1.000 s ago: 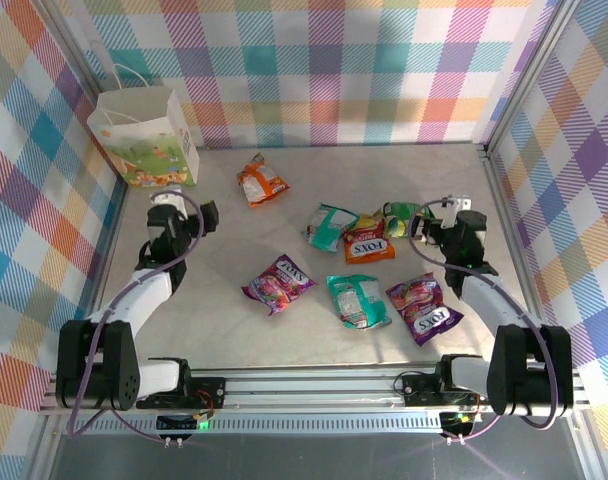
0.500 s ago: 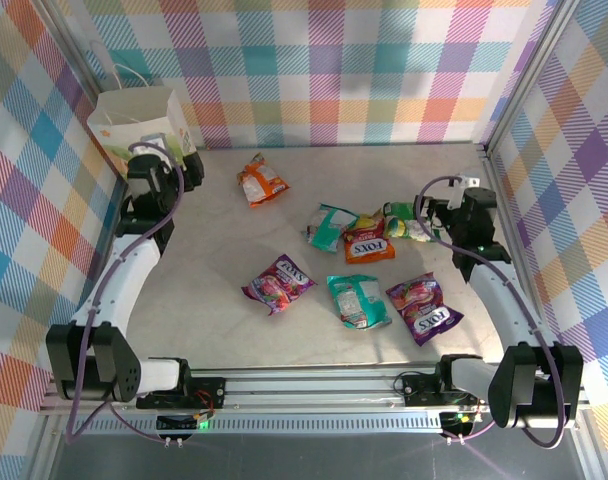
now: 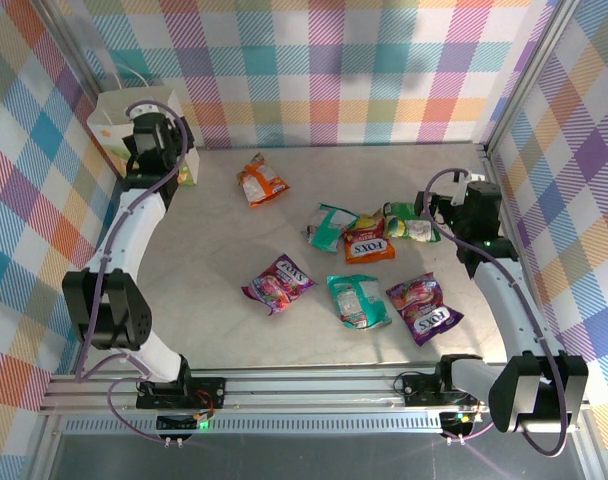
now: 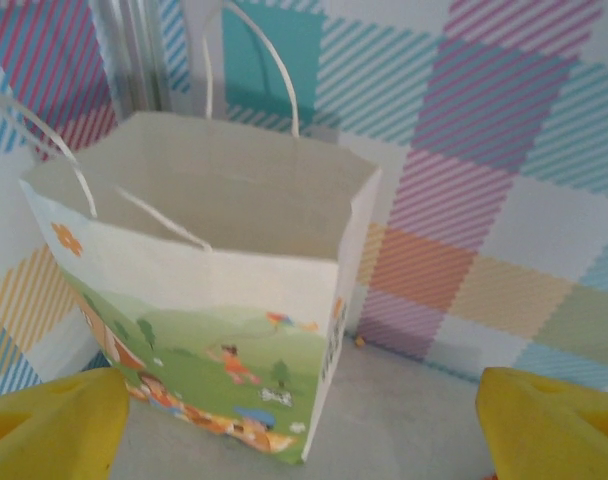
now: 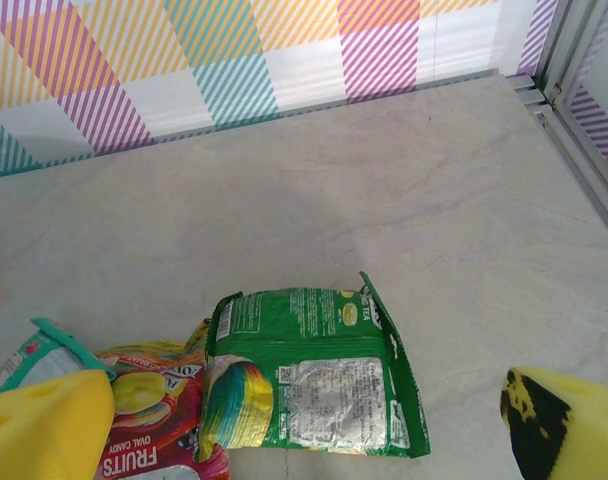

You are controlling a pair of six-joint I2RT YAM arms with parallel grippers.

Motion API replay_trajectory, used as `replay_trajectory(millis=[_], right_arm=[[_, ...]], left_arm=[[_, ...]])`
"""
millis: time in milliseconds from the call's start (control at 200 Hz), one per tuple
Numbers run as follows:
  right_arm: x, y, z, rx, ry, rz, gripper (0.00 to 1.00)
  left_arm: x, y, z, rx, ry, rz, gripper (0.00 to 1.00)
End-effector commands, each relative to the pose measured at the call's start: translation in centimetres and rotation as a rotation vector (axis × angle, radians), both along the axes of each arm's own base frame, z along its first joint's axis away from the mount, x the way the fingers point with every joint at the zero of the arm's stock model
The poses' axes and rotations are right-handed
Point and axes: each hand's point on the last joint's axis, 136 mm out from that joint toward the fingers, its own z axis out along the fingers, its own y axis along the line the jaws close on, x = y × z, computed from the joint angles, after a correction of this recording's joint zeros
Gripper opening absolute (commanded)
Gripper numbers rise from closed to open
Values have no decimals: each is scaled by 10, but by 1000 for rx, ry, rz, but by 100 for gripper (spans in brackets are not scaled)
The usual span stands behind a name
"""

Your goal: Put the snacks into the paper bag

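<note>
The white paper bag (image 3: 109, 130) with its cartoon print stands upright and open in the far left corner; its mouth (image 4: 214, 190) looks empty. My left gripper (image 3: 149, 150) hovers right in front of the bag, open, with nothing between its yellow fingers (image 4: 54, 420). Several snack packets lie on the table: an orange one (image 3: 261, 182), a purple one (image 3: 278, 282), a teal one (image 3: 358, 300) and a green one (image 5: 314, 375). My right gripper (image 3: 439, 210) is open well above the green packet (image 3: 406, 218), apart from it.
Checked walls close in the table on three sides. The bag stands close against the left wall and a metal post (image 4: 134, 55). A metal frame rail (image 3: 499, 190) runs along the right edge. A red fruit-candy packet (image 5: 149, 430) overlaps the green one's left side.
My left arm has swung from the middle left of the table up to the paper bag. My right arm has risen a little higher over the green packet.
</note>
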Motion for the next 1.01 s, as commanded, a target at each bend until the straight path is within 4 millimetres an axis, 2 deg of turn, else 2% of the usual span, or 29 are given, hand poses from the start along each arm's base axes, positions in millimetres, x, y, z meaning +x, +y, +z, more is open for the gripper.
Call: replay_trajectory(millis=[0, 155, 320, 510, 785, 1000], right_arm=[[-3, 6, 19, 27, -29, 15, 99], [-5, 9, 26, 31, -42, 29, 99], [-9, 11, 32, 37, -68, 31, 99], [-9, 11, 31, 39, -79, 27, 99], [-6, 20, 26, 19, -54, 56, 99], [-4, 22, 28, -22, -60, 59, 100]], left_arm=[[1, 34, 12, -23, -27, 121, 89], [5, 67, 21, -35, -50, 212, 86], [16, 82, 30, -23, -102, 232, 85], [34, 90, 30, -46, -144, 244, 85], [58, 96, 13, -111, -201, 279, 83], [69, 92, 20, -128, -263, 263, 79]])
